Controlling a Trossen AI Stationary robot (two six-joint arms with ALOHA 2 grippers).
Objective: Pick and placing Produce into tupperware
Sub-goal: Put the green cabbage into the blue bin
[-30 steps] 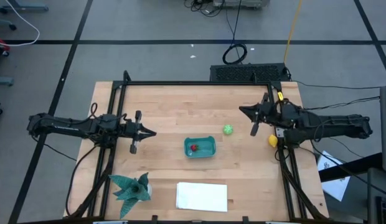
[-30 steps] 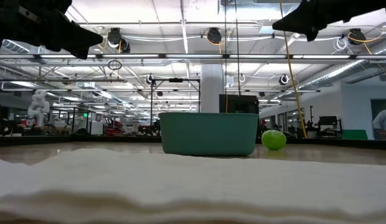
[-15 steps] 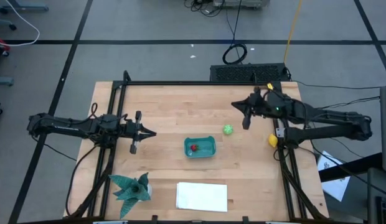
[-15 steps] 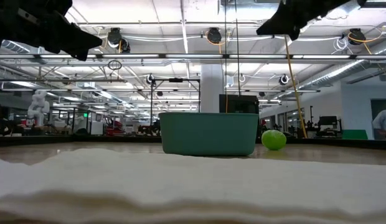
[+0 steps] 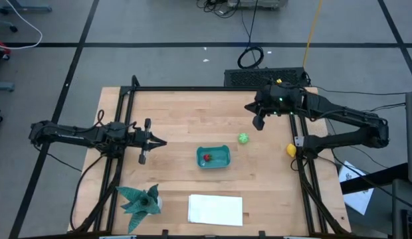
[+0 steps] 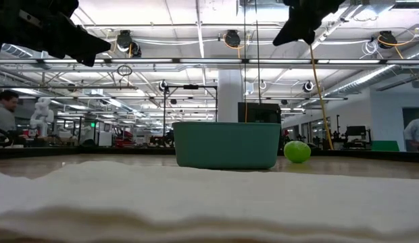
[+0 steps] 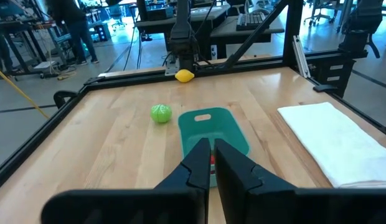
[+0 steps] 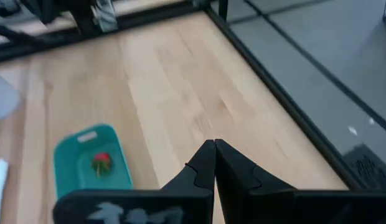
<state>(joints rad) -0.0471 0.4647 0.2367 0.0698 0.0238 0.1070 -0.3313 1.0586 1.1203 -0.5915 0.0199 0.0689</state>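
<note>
The right gripper (image 5: 258, 123), fingers pressed together and empty, is hovering beyond the light green ball (image 5: 243, 138), which is lying just beside the teal tub (image 5: 213, 157) holding the red piece (image 5: 206, 158), probably lining up a pick.

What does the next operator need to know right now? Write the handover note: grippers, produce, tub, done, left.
Left gripper: shut, empty, waiting over the table's left half, left of the tub.
Right gripper: shut, empty, raised over the far right of the table, beyond the green piece.
Teal tub: mid-table.
Done: red piece lies inside the tub.
Left: light green round piece sits on the wood just off the tub's far right corner; yellow piece is at the right edge by the frame rail. Both need to go in the tub.
</note>
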